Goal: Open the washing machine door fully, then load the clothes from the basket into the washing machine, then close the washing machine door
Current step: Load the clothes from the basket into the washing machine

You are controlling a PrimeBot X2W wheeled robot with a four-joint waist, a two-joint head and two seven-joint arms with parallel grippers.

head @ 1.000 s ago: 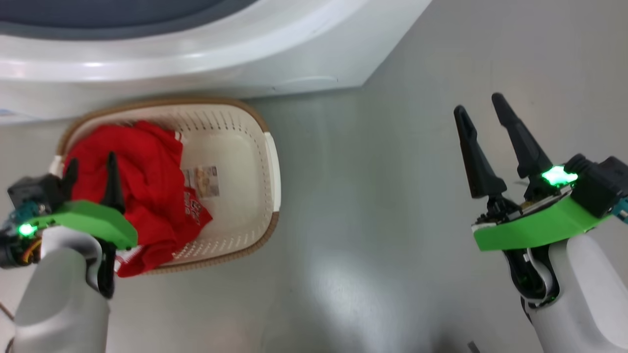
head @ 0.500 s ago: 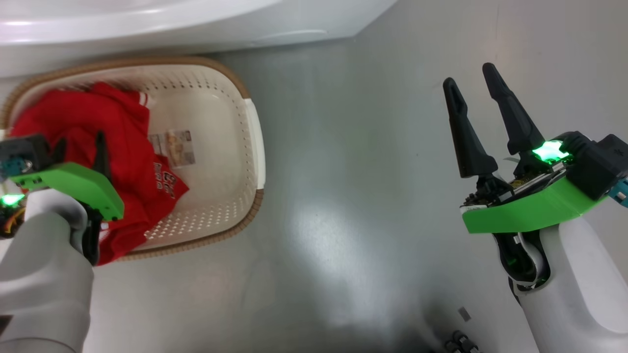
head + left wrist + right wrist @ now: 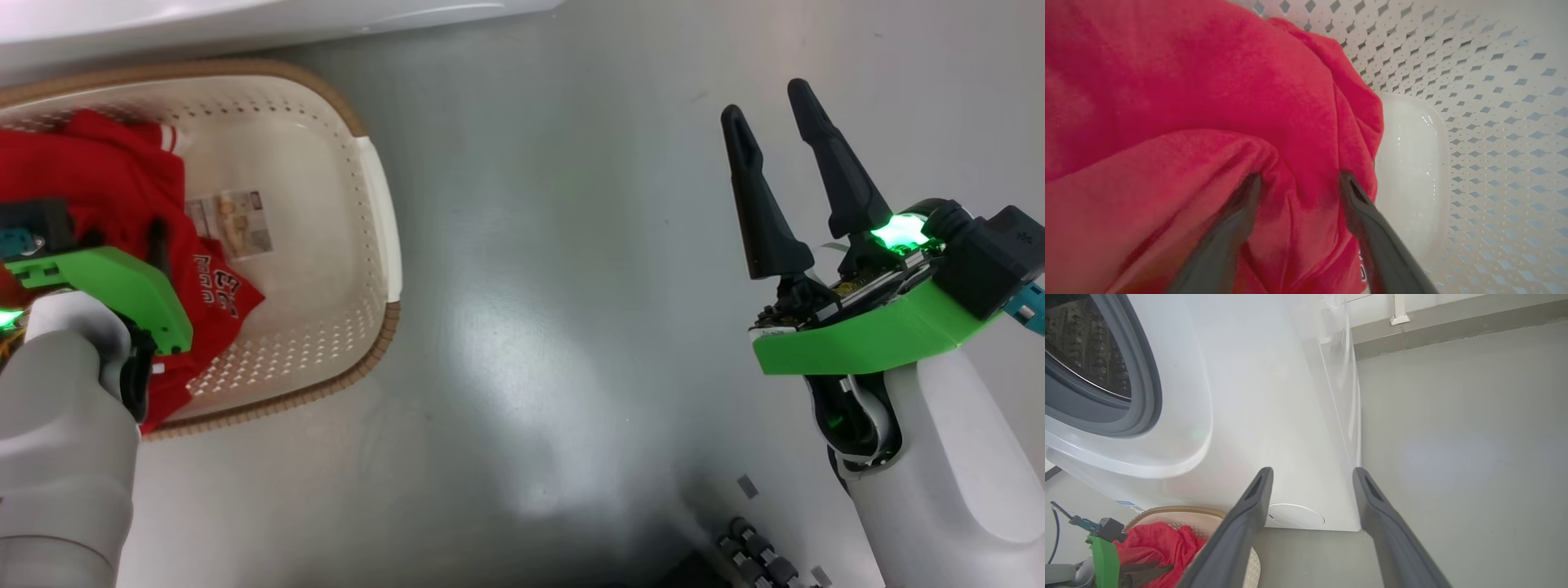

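Left gripper jaws spread, red fabric garment fold between them; shallow pinch may slip. Right gripper spread, empty.

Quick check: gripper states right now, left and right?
Left gripper: open, fingers pushed into the bright red fabric garment, not closed on it yet.
Right gripper: open, empty, above the grey floor.

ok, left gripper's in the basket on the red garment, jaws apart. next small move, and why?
Probably close the left gripper: its dark fingers are pressed into the bright red fabric garment, open, with a fold bunched between them, inside the cream perforated plastic basket. Nothing is gripped yet, so lifting now would likely leave it behind.
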